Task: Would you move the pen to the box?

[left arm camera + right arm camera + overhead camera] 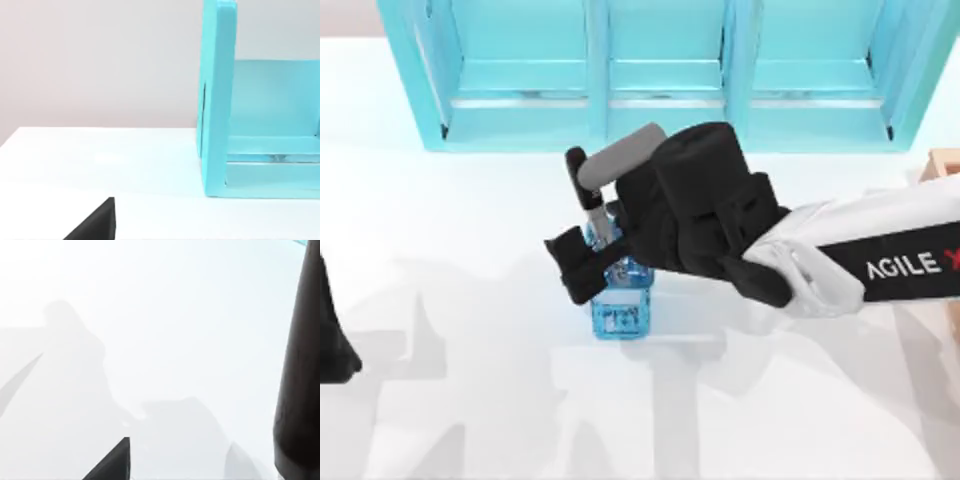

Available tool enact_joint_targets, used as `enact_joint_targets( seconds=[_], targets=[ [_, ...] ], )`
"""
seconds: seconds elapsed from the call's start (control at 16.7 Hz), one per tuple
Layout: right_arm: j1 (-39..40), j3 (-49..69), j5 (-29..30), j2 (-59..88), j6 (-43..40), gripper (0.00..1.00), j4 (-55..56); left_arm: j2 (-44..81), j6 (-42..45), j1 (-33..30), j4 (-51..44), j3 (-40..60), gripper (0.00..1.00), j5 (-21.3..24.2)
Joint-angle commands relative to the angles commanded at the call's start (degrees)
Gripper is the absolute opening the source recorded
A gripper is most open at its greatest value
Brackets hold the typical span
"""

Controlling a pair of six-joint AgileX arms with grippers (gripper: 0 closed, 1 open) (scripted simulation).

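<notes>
While the right gripper [588, 235] hangs over the blue cup [620, 300] near the middle of the table [470, 420], its black fingers [578, 170] point toward the left edge, and I cannot tell whether they are spread or pinching anything, since the wrist hides the tips from above. A slim grey stick with a dark end, which I judge to be the pen [603, 222], rises from the cup between those fingers, so it seems to be at the point of being taken hold of or just drawn out; the cup remains on the table. Behind the cup, along the far edge, stands the big cyan shelf [660, 70]. At the table's right edge a corner of the light-brown box [945, 165] shows, well apart from the cup, so the whole carry across and the drop into it are left to do. My left arm sits parked at the left edge.
</notes>
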Motion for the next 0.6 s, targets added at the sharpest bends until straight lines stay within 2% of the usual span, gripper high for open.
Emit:
enact_joint_targets(
  seconds=[0.18, 0.6],
  targets=[
    [-3.61, -0.02, -2.97, -5.16, -2.10, 0.00, -5.68, 0.00, 0.00, 0.00, 0.00, 0.00, 1.00, 0.00],
    [-16.51, 0.55, -13.93, -25.77, -9.78, 0.00, -29.21, 0.00, 0.00, 0.00, 0.00, 0.00, 1.00, 0.00]
  ],
)
